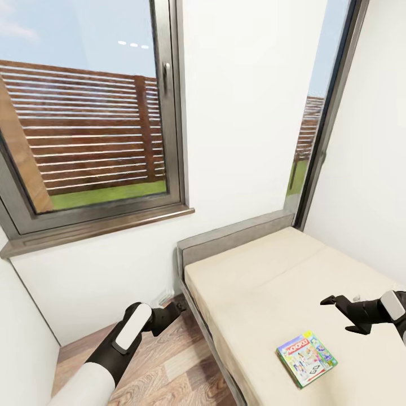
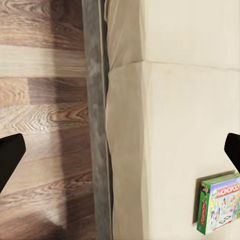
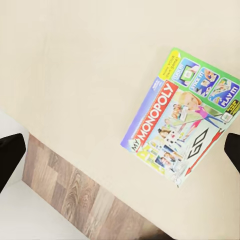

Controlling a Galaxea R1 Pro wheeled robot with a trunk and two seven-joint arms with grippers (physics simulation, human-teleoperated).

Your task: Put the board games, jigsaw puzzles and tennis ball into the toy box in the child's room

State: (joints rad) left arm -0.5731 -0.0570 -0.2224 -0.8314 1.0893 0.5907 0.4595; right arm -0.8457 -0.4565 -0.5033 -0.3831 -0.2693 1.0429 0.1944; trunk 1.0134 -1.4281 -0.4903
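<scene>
Cream bed, grey frame; MONOPOLY box flat on mattress.

The bed offers a broad bare mattress top, where the MONOPOLY box lies flat as the lone thing, with open cream surface on every side of it. The right pincer hangs above the mattress with its fingers spread and nothing between it and the box. The left pincer sits over the wood floor in the narrow strip between the white wall and the bed's grey frame.
</scene>
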